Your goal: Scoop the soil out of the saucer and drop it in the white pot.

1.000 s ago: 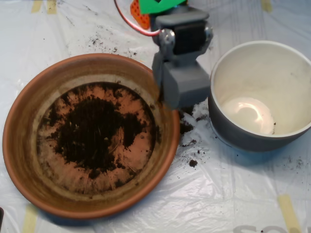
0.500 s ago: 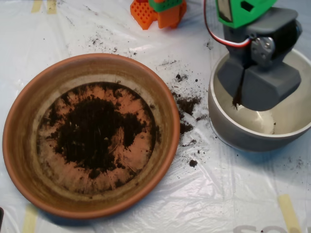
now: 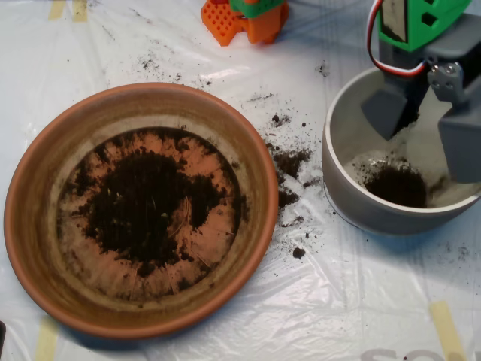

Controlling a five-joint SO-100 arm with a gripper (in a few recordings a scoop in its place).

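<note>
Since half a second ago the scoop (image 3: pixel 427 120) has spread its halves wide over the white pot (image 3: pixel 342 192), where a soil (image 3: pixel 396 186) clump now lies; the soil in the saucer (image 3: pixel 45 158) at left is unchanged.

Single fixed overhead camera, lens directed straight down at the worktop (image 3: pixel 188 45).

The view was close: the saucer (image 3: pixel 30 188) filled most of the left half, with its rim fully in frame. The white pot (image 3: pixel 342 192) was cut by the right edge, and the scoop (image 3: pixel 432 124) above it ran out of frame at the top right. An orange block (image 3: pixel 225 19) was cropped by the top edge. Plastic sheeting covered the worktop to every border. No second view was supplied, so no overlap was recorded.
</note>
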